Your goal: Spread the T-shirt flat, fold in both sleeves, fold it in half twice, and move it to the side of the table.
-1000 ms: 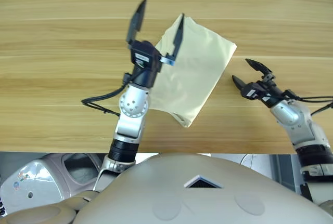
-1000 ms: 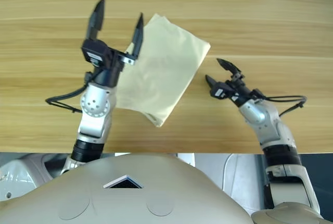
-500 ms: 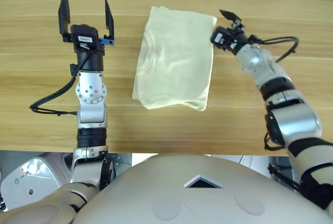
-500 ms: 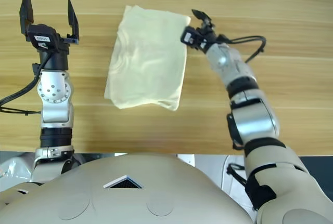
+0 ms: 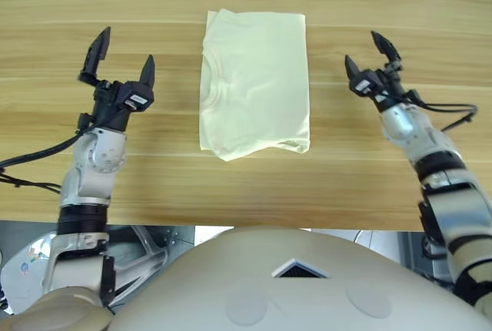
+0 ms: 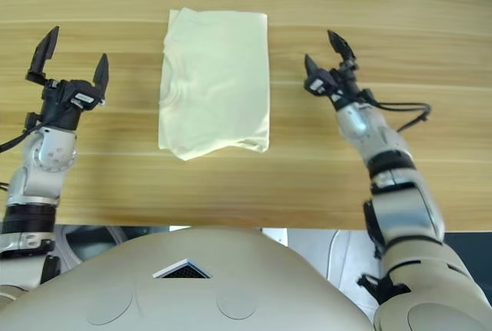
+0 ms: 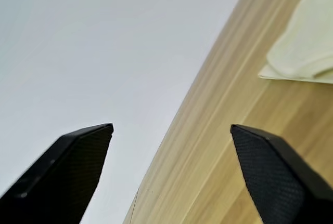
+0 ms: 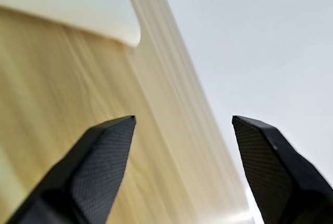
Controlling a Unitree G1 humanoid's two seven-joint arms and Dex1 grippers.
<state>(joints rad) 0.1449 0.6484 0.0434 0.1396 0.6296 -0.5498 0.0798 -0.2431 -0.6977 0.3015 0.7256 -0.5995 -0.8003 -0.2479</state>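
The pale yellow T-shirt (image 5: 255,81) lies folded into a tall rectangle on the wooden table (image 5: 246,185), in the middle and toward the far side. Its near edge is slightly rumpled. My left gripper (image 5: 123,58) stands open to the left of the shirt, fingers pointing up and away, holding nothing. My right gripper (image 5: 371,61) is open to the right of the shirt, also holding nothing. A corner of the shirt (image 7: 307,52) appears in the left wrist view, and another corner of the shirt (image 8: 78,5) in the right wrist view.
Bare wood surrounds the shirt on both sides and in front. The table's near edge (image 5: 246,226) runs across just below the arms. A pale wall (image 7: 104,42) lies beyond the table's far edge.
The right gripper has come off the shirt's far right corner and drawn back to the right. The left gripper has lowered and tilted. The shirt now lies straighter.
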